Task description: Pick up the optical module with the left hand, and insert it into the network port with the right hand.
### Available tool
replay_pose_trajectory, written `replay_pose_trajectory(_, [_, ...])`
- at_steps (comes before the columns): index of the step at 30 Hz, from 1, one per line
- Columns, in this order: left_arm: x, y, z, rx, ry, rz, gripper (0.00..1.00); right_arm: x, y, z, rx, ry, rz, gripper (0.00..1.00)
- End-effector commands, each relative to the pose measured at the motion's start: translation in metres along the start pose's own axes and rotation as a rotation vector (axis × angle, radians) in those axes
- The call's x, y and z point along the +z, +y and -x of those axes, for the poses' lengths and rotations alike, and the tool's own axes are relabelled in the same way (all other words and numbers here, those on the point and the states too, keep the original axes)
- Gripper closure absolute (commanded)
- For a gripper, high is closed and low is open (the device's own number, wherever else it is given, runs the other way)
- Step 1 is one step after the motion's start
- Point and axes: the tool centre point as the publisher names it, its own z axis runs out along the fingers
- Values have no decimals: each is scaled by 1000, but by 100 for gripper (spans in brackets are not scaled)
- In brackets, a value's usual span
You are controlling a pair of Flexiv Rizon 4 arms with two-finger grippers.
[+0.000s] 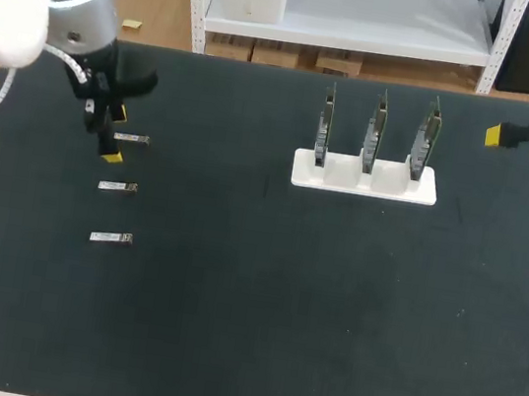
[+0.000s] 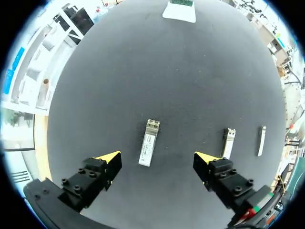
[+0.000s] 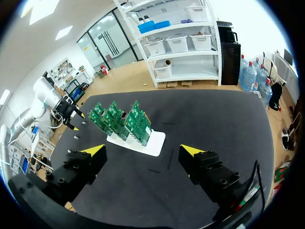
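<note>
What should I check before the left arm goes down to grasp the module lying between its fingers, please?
1. Left gripper open: ok, fingers spread wide.
2. Module between the fingers: ok, it lies in the gap and touches neither.
3. Height above the module: cannot tell.
4. Other two modules out of the way: ok, both lie beyond one finger, apart from it.
5. Right gripper free for the handover: ok, open and empty, away from the boards.
6. Boards upright in their stand: ok.
</note>
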Motion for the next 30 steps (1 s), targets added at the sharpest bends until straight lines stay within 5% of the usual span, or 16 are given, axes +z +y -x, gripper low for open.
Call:
replay_pose_trajectory(1, [3, 7, -1, 5, 18, -9, 0, 0, 1, 0, 1, -1, -3, 0])
replay_pose_trajectory(11, [12, 7, -3, 12, 39, -10, 0, 0, 1, 0, 1, -1, -3, 0])
replay_pose_trajectory(12, [14, 6, -3, 6, 36, -10, 38, 0, 1, 0, 1, -1, -3, 0])
replay_pose_trajectory(13, [14, 6, -2, -10, 34, -11, 55, 0, 1, 0, 1, -1, -3, 0])
replay_pose_trajectory(14, [15, 7, -2, -12, 31, -14, 100, 0, 1, 0, 1, -1, -3, 0])
replay_pose_trajectory(30, [19, 10, -4, -116, 11, 53, 100, 0, 1, 0, 1, -1, -3, 0])
